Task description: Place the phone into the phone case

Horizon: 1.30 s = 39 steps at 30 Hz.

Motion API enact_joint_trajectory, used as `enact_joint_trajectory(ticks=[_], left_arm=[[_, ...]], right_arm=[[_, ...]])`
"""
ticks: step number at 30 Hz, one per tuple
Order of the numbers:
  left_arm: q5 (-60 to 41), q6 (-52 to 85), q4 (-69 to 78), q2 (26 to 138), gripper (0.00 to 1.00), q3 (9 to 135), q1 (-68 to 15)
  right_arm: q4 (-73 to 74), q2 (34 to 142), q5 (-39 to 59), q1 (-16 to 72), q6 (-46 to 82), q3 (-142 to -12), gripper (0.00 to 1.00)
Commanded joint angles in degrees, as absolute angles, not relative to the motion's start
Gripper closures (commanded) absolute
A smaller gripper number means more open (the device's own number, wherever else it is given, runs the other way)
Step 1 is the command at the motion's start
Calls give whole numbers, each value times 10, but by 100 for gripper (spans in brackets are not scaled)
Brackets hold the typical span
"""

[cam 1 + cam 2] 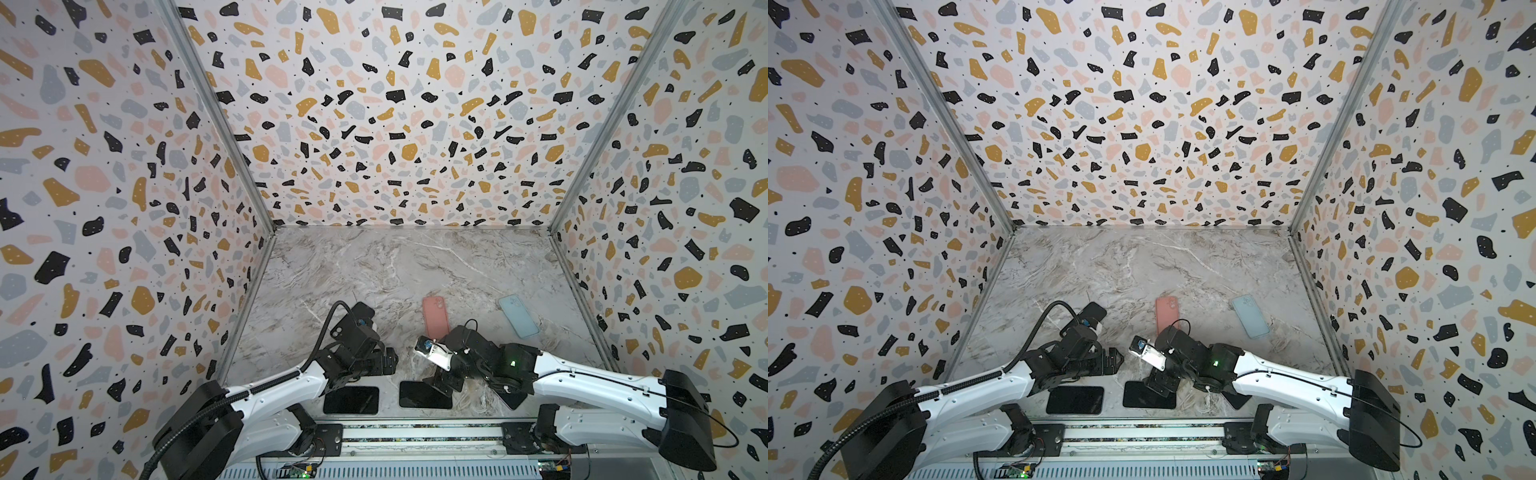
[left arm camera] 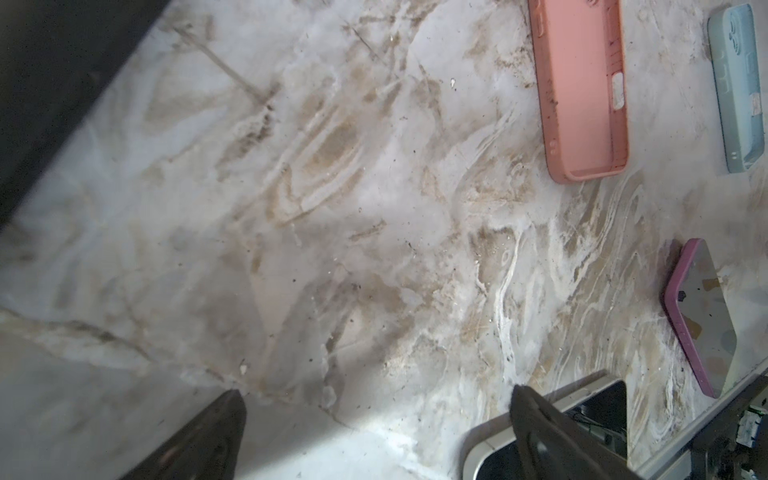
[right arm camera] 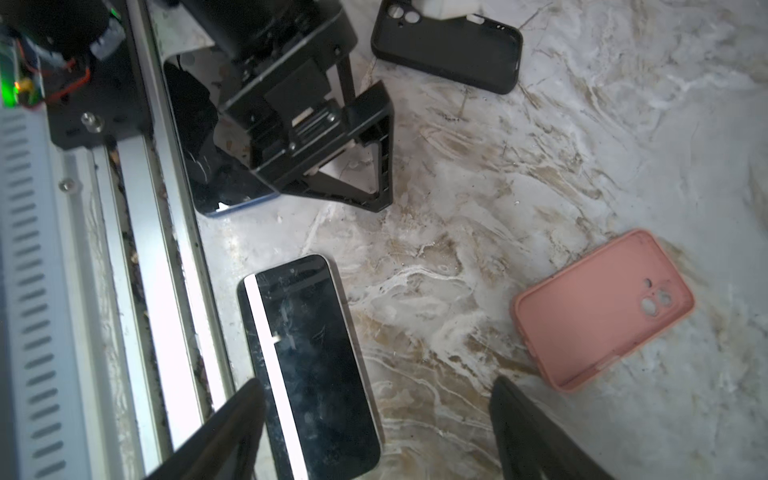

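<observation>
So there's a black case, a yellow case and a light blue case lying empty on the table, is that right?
Not quite: none of the cases is yellow. The one between the other two is a pink case, which shows in both top views and in the right wrist view. The rest holds: the black case and the light blue case lie empty on the table too.

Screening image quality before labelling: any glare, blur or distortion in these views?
Right wrist view: a white glare stripe crosses the silver-edged phone screen, and the jaws are blurred. Left wrist view: hazy, washed-out tabletop, with the jaws out of focus. Both top views: sharp and evenly lit, with the walls splayed by the wide lens.
</observation>
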<state>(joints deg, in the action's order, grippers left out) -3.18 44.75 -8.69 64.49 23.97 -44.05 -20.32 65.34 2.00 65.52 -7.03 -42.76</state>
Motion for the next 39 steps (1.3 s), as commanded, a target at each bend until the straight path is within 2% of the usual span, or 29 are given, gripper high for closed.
enact_joint_trajectory(ticks=[1,13,31,39], left_arm=[[-37,454,-86,639,0,248,-442],[-51,451,-62,656,0,235,-442],[-50,455,-51,655,0,218,-443],[-60,455,-44,655,0,217,-442]], right_arm=[[-255,679,43,688,-160,-438,13],[-247,738,59,708,-216,-422,8],[-184,802,60,700,-222,-394,10],[-175,830,64,688,-226,-382,14]])
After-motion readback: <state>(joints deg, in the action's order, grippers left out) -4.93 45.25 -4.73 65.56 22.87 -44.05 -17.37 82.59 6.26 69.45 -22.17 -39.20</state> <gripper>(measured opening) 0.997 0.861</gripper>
